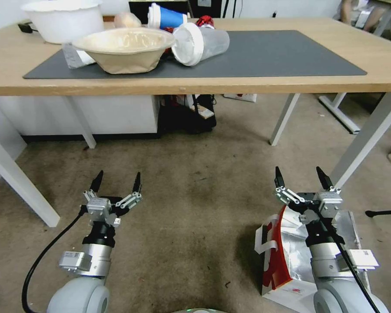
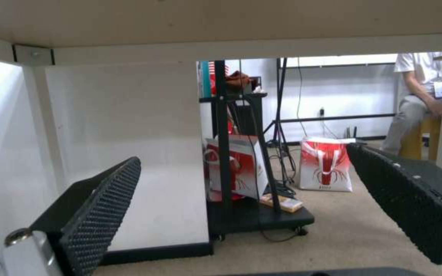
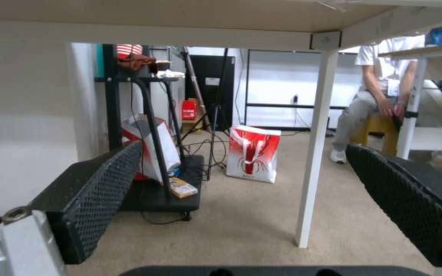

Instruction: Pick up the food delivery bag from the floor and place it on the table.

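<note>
Below, the food delivery bag (image 1: pixel 286 261) is seen on the floor (image 1: pixel 191 217), just behind the right gripper's (image 1: pixel 300 178) spread fingers; the left gripper (image 1: pixel 117 181) is likewise held spread.

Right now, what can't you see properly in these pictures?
- Food delivery bag, head view: the right arm covers its middle, and the bottom edge cuts it off.
- What's inside the bag: hidden.
- White tub on the table: top edge crops it.
- Both grippers, left and right, open, empty.

A stained brownish-grey carpet floor (image 1: pixel 191 191) runs beneath the light wood-top table with white metal legs (image 1: pixel 291 82). Under that table stands a low black wheeled stand (image 2: pixel 257 218), with a white panel (image 2: pixel 129 126) beside it. Beyond the table rises a pale wall (image 3: pixel 282 80).
</note>
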Tool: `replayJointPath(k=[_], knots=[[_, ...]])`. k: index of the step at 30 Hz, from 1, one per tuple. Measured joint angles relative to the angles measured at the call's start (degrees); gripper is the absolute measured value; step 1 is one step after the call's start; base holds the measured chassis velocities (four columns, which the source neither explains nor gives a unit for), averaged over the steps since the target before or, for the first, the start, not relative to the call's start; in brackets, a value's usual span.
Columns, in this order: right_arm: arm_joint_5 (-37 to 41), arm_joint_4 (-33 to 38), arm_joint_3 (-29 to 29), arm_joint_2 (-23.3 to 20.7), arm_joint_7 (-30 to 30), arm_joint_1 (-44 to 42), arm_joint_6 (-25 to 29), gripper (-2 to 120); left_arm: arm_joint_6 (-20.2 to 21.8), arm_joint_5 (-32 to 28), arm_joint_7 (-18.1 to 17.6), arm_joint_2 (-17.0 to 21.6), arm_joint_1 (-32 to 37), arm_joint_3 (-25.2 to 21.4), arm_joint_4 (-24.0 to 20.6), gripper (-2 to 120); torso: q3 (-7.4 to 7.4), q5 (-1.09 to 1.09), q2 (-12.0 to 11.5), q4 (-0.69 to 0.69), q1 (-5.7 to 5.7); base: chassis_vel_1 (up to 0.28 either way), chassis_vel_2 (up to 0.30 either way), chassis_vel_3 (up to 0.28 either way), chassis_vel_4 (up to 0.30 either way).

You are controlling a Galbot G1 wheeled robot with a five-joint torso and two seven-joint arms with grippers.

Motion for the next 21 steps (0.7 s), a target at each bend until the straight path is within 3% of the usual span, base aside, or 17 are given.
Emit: replayJointPath(k=[21], knots=[[3.7, -8.3, 18.5, -1.1, -9.2, -0.1, 4.9, 100, 1.4, 0.5, -2.1, 0.5, -0.7, 0.6, 2.2, 100, 0.0, 0.0, 0.3, 0.0, 0.05, 0.0, 0.0, 0.0, 0.0]])
